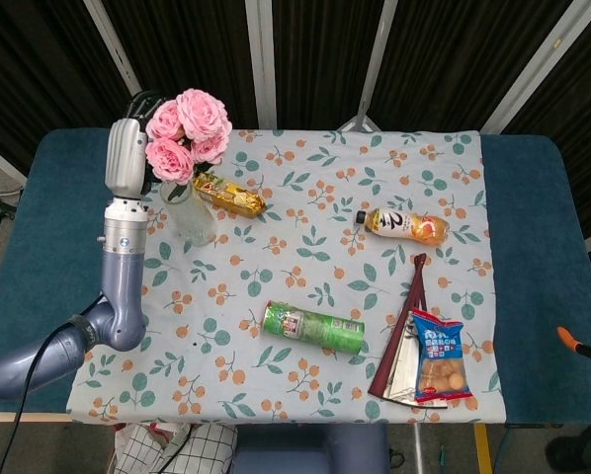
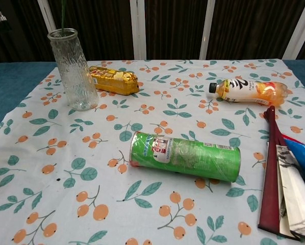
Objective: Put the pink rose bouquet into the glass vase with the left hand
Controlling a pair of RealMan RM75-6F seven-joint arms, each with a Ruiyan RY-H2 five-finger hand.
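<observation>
The pink rose bouquet (image 1: pixel 187 133) hangs at the table's far left, directly over the glass vase (image 1: pixel 195 215). My left hand (image 1: pixel 137 107) holds it from the left, its back in plain view. In the chest view the ribbed vase (image 2: pixel 73 71) stands upright, and a thin green stem (image 2: pixel 63 15) comes straight down to its mouth. I cannot tell how far the stem reaches inside. The head view shows part of my right hand at the far right edge.
A gold packet (image 1: pixel 231 196) lies just right of the vase. A drink bottle (image 1: pixel 404 225), a green can (image 1: pixel 313 328), a dark red folding fan (image 1: pixel 399 341) and a snack bag (image 1: pixel 441 357) lie across the flowered cloth (image 1: pixel 305 267).
</observation>
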